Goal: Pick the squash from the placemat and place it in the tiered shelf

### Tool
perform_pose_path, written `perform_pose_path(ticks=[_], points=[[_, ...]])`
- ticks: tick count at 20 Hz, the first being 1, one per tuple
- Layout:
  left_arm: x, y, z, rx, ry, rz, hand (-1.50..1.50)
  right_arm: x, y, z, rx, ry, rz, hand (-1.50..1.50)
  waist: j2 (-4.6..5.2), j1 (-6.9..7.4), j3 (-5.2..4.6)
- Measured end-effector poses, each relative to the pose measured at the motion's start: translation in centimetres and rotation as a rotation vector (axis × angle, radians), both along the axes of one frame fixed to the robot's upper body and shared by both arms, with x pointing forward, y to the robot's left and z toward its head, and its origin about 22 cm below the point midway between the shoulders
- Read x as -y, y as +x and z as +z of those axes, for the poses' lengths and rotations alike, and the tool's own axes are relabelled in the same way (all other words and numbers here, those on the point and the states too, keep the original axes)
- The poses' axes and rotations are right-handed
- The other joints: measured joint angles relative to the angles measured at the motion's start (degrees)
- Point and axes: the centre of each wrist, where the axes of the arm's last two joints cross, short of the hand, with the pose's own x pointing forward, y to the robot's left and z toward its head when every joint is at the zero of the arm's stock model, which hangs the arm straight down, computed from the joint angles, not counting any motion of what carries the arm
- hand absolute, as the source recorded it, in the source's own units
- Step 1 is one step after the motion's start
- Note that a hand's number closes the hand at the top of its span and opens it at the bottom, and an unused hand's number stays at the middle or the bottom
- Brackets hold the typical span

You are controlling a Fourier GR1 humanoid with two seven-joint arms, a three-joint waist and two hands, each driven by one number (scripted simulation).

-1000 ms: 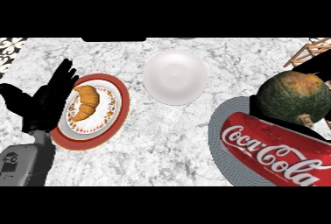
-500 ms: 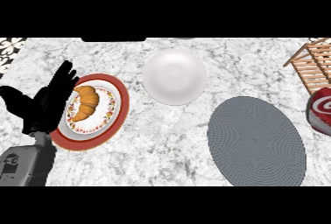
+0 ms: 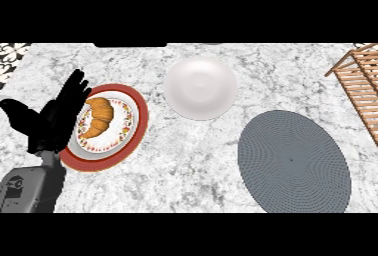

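Now one hand (image 3: 53, 116) shows, the left one, at the left side of the counter (image 3: 184, 165). Its fingers are straight and spread apart, pointing up, and they hold nothing. It rests just beside the plate (image 3: 136, 112), over its left rim. One grey forearm (image 3: 33, 187) runs down from it to the lower edge. The right hand is not in sight.

One plate is there. It has a red rim and a white middle with small dots around it. One croissant (image 3: 97, 116) lies on it, golden brown and curved.

One bowl (image 3: 201, 87) sits in the middle, near the top. It is white and round, and it stands apart from the plate.

One mat (image 3: 293, 160) lies at the right. It is grey and oval, with fine rings on it. Nothing lies on it.

One shelf (image 3: 359, 80) shows at the right edge. It is made of light wooden slats, and only part of it can be seen.

The squash cannot be seen anywhere. It is not on the mat, and I cannot tell where it is.

The counter is white and grey stone with speckles. A bit of patterned tile (image 3: 11, 55) shows at the top left corner.
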Motion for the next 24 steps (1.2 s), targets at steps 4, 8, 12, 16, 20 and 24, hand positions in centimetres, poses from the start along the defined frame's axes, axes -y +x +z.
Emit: perform_pose_path(ticks=[4,8,12,16,20,24], points=[[0.2,-0.1,-0.1,0.002,-0.003,0.0,0.0,3.4,-0.7,-1.1,0.003,0.004,-0.016,1.5,0.04,0.16,0.01],[0.0,-0.3,0.0,-0.002,-0.002,-0.003,0.0,5.3,-0.9,-2.1,0.008,0.015,-0.023,1.5,0.07,0.35,0.0],[-0.5,-0.4,0.3,0.006,-0.001,-0.005,0.0,7.5,-1.4,-2.9,0.003,0.017,-0.025,1.5,0.08,0.39,0.0],[-0.8,-0.6,0.5,0.005,0.002,-0.006,0.0,9.7,-1.9,-3.9,0.002,0.018,-0.027,1.5,0.08,0.43,-0.01],[-0.2,-0.7,0.2,0.008,0.0,-0.013,0.0,11.5,-1.4,-4.9,0.0,0.046,-0.127,-1.5,0.18,0.65,-0.01],[0.0,-0.5,0.2,0.006,0.001,-0.012,0.0,13.6,-0.4,-6.4,0.057,0.035,-0.182,-1.5,0.21,0.76,0.01]])
